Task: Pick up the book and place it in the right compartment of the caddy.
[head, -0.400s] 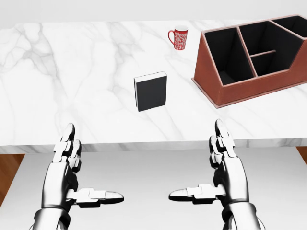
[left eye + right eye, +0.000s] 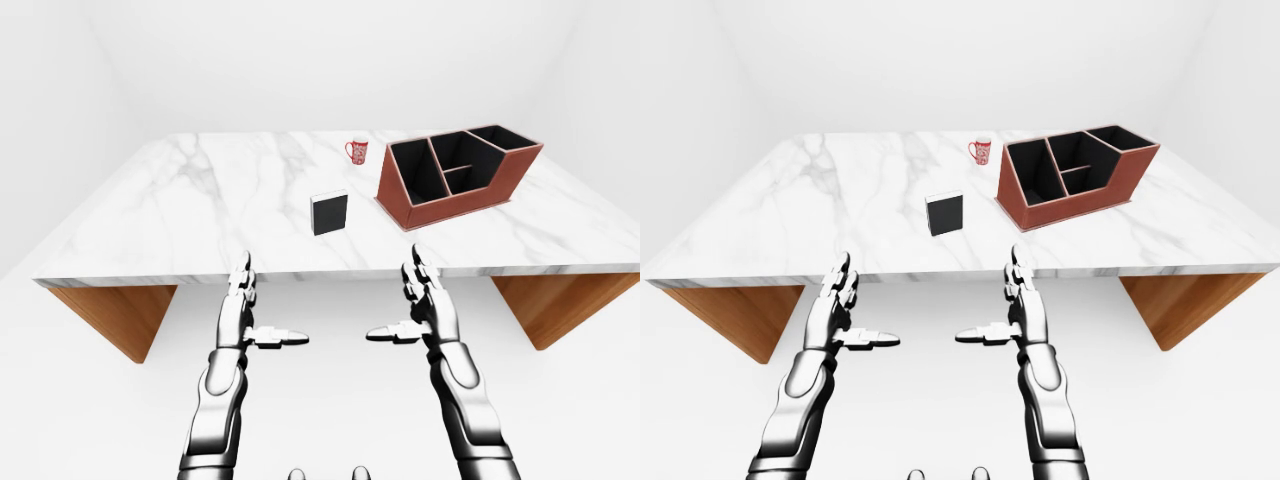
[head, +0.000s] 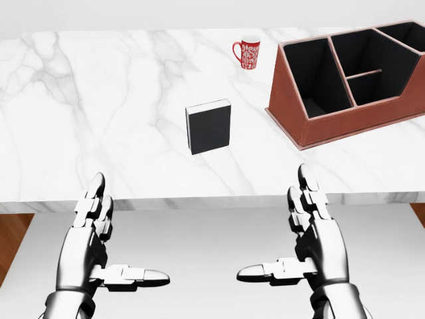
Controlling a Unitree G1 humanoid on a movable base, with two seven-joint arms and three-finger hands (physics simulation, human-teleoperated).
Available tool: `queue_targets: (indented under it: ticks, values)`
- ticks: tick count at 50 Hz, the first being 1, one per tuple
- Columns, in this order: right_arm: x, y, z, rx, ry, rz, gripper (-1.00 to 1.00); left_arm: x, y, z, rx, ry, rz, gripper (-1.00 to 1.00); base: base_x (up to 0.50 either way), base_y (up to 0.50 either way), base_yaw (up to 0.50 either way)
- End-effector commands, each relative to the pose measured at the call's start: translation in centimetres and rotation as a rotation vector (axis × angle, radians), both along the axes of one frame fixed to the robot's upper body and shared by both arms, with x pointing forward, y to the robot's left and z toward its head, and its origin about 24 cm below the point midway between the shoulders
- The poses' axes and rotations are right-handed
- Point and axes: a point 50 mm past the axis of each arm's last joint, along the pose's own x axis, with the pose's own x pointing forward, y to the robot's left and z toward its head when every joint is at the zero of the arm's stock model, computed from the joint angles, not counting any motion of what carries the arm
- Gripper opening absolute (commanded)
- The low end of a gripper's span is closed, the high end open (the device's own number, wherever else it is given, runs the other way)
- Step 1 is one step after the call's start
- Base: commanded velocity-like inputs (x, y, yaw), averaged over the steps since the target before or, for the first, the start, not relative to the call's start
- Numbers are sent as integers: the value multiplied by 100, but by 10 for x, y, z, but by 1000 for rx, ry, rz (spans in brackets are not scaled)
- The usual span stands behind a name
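Observation:
A black book with a white page edge stands upright on the marble table, near the middle of the head view. The red-brown caddy with black compartments stands at the upper right. Its right compartment is at the view's far right edge. My left hand and right hand are both open and empty. They hover below the table's near edge, palms facing each other, well short of the book.
A red patterned mug stands on the table above the book, left of the caddy. The table's wooden base shows under both ends in the left-eye view. White floor and walls surround the table.

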Motion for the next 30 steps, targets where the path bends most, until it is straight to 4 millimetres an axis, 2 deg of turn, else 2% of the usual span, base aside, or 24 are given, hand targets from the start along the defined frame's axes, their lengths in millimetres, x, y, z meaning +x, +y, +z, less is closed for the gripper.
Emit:
queue_targets:
  ticks: [1, 9, 30]
  values:
    - [-2, -1, 3, 21, -26, 11, 100, -1, 0, -1, 6, 1, -12, 100, 0, 0, 0]
    - [-1, -1, 2, 18, -26, 11, 100, -1, 0, -1, 6, -2, -13, 100, 0, 0, 10]
    - [0, -1, 2, 22, -16, 6, 100, 0, 0, -1, 3, 8, -10, 100, 0, 0, 49]
